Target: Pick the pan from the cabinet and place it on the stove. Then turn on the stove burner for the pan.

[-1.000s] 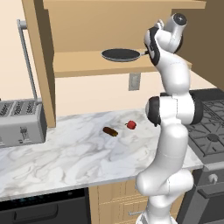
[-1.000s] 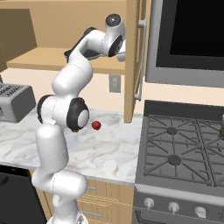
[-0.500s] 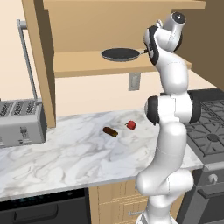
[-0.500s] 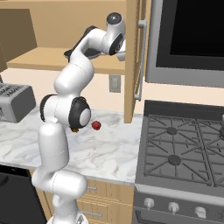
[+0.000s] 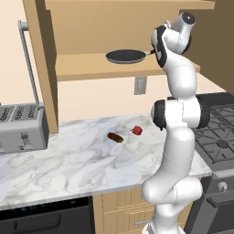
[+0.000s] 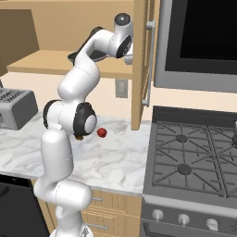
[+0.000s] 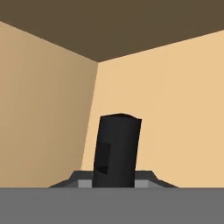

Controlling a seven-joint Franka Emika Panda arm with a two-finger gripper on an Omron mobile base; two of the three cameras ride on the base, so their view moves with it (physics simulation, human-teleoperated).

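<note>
The pan [image 5: 125,56] lies flat on the shelf of the open cabinet [image 5: 91,69], its thin handle [image 5: 148,51] pointing right. My gripper [image 5: 154,49] sits at the end of that handle, largely hidden behind the arm's wrist. In the hand view the pan's handle shows as one dark block, held between the gripper's fingers, facing the cabinet's tan back corner. From the right, a dark edge of the pan [image 6: 73,57] peeks out behind the arm. The stove [image 6: 194,157] stands to the right with bare grates.
A toaster [image 5: 20,128] stands at the counter's left. A small red item [image 5: 137,130] and a brown one [image 5: 115,137] lie on the marble counter [image 5: 68,164]. The open cabinet door [image 6: 141,65] hangs between shelf and stove. Knobs [image 6: 183,219] line the stove's front.
The gripper's fingers have closed at the pan's handle. Arm and pan have shifted slightly; the base has stayed in place.
</note>
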